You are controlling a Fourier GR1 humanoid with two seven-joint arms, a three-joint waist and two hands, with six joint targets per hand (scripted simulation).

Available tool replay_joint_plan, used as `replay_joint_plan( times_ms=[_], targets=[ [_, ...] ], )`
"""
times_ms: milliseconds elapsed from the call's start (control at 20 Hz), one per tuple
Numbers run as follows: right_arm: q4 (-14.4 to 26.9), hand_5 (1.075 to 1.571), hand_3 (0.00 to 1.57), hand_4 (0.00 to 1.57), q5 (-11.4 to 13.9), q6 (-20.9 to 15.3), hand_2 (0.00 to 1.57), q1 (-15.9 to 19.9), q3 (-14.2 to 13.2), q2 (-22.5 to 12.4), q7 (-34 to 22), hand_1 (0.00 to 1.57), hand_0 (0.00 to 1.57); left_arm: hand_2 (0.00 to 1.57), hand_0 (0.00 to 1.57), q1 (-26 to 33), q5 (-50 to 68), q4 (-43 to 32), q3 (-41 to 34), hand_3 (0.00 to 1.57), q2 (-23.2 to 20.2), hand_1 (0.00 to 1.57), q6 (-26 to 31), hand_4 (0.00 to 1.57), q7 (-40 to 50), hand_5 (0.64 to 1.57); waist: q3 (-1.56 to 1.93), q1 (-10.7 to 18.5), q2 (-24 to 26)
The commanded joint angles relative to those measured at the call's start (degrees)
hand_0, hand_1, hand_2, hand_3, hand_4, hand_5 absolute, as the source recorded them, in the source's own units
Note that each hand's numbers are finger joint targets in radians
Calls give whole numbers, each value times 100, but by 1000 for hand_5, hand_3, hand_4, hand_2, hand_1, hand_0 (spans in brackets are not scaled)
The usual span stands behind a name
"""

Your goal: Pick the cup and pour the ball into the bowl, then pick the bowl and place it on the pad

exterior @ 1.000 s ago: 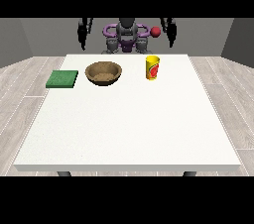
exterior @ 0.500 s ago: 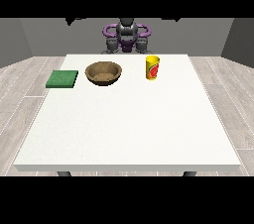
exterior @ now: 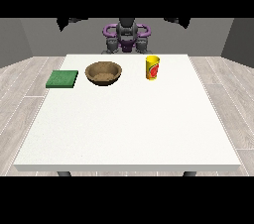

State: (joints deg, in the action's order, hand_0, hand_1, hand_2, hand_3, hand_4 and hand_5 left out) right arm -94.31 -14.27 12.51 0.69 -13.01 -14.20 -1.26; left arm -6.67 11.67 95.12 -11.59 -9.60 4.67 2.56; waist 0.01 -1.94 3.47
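Observation:
A yellow cup point(exterior: 153, 67) with a red mark stands upright on the white table point(exterior: 129, 129), right of centre at the back. Left of it sits a brown wooden bowl point(exterior: 103, 73), and further left lies a flat green pad point(exterior: 62, 79). No ball shows in this view. The robot's arms are raised and spread wide behind the table. The hand at the view's left point(exterior: 69, 21) and the hand at the view's right point(exterior: 177, 20) show only as dark shapes at the scene's top edge, high above and far from the cup and bowl.
The robot's grey and purple torso point(exterior: 126, 37) stands behind the table's far edge. Wooden floor surrounds the table. The cup, bowl and pad all sit in a row along the table's back part.
Both arms have swung up and outward, from beside the torso to the top of the scene. A red ball seen by the hand at the view's right one second ago no longer shows.

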Motion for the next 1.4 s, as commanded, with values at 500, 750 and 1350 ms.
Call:
replay_joint_plan(
  times_ms=[500, 750, 1350],
  targets=[
    [324, 1571, 0, 0, 183, 263, 0, 435, 64, 190, 1045, 0, 0, 0, 0, -494, -609, -2166, -136, 0, 476, 0, -203, 0, -2888, 1518, -5, -454, -1367],
    [635, 1570, 0, 0, 329, 379, 0, 556, -11, 95, 1466, 0, 0, 0, 0, -629, -1043, -3014, 92, 0, 822, 0, -556, 0, -3914, 1523, -4, -448, -1606],
    [828, 1571, 0, 0, 378, 380, 0, 769, 137, 264, 1440, 0, 0, 0, 0, -1683, -1122, -5353, -225, 0, 634, 0, -890, 0, -5290, 1520, -6, -598, -1761]
  ],
)
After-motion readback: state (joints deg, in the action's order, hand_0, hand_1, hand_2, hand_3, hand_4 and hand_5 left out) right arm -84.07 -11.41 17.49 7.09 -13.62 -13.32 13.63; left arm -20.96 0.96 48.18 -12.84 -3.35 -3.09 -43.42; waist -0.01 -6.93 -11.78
